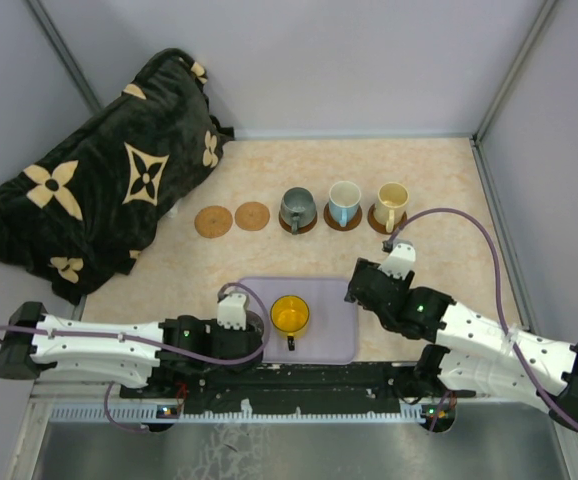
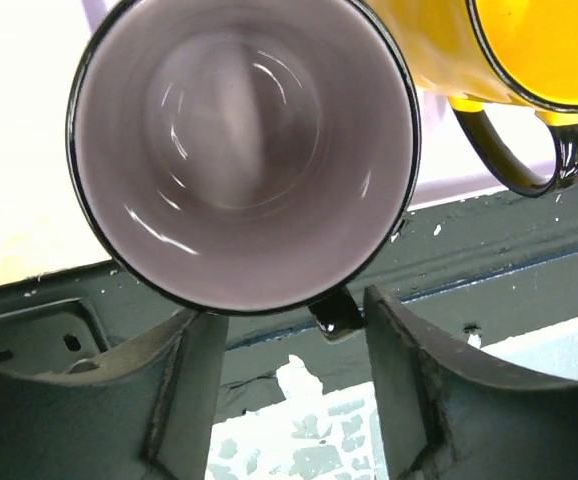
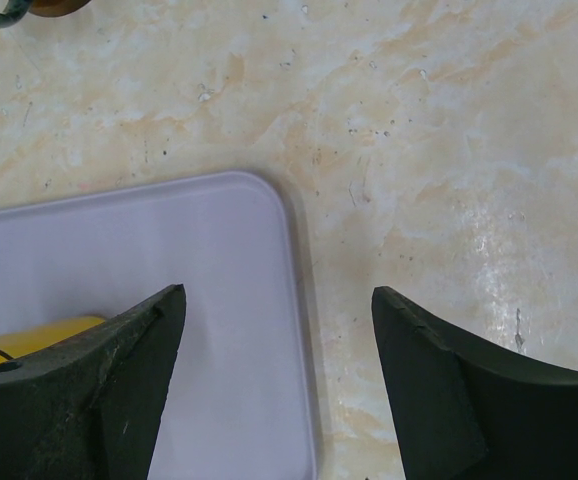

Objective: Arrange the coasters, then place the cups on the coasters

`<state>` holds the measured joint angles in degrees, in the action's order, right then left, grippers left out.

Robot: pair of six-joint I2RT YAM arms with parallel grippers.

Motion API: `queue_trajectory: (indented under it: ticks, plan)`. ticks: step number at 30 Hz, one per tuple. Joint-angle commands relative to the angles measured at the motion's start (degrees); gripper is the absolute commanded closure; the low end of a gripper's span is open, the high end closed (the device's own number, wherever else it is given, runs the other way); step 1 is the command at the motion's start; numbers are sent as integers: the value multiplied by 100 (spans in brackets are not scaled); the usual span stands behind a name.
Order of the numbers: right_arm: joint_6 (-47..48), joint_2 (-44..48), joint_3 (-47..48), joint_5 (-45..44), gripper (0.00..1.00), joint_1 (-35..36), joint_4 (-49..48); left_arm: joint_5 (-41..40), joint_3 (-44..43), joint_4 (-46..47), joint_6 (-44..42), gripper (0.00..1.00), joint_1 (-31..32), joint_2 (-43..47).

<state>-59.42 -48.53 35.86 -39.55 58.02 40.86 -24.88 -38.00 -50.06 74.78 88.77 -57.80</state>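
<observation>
We see a sandy, marble-look table [image 1: 439, 180] with grey walls around it. A dark blanket [image 1: 99, 200] with pale flowers lies bunched at the far left.

Across the middle of the table runs a row of round brown coasters [image 1: 253, 215]. The two on the left are bare. On the next three stand the grey-green cup [image 1: 297, 208], the pale blue cup [image 1: 344, 203] and the cream cup [image 1: 391, 204], one on each.

Nearer the arms lies a lavender tray [image 1: 331, 340]. The yellow cup [image 1: 290, 315] stands upright on it. The mauve cup [image 2: 244, 150] stands just beside the yellow one, by the tray's left end. We cannot tell if it sits fully on the tray.

The left gripper [image 2: 289, 325] is right at the mauve cup. Its fingers are apart, and the cup's dark handle [image 2: 335, 312] sits in the space between them, not squeezed. The handle is very close to one finger, and we cannot tell if they touch.

The right gripper [image 3: 279, 380] hangs over the tray's far right corner. Its fingers are spread wide, and only tray and table show between them.
</observation>
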Motion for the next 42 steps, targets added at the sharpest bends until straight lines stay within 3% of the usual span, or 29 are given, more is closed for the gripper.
queue_trajectory:
  ticks: [1, 6, 8, 11, 16, 25, 39, 42]
  plan:
    - [-127, 55, 0, -70, 25, 34, -176, -363, 20, -491, 598, 43, 24, 193]
    - [-170, 38, -13, -96, 25, 34, -166, -409, 99, -863, 962, 64, 23, 443]
    - [-196, 37, -17, -90, 25, 32, -171, -402, 93, -899, 974, 68, 21, 496]
    - [-210, 16, -34, -67, 25, 41, -205, -441, 96, -897, 933, 64, 27, 467]
    - [-208, -30, -11, -49, 25, 34, -233, -553, 87, -778, 852, 51, 26, 265]
    - [-219, -10, -17, -64, 24, 37, -199, -651, 71, -649, 756, 50, 26, -96]
    - [-227, -7, -78, -53, 24, 34, -263, -990, 88, -557, 707, 87, 21, -346]
    - [-228, -6, -88, -53, 25, 34, -282, -1109, 22, -601, 674, 89, 26, -367]
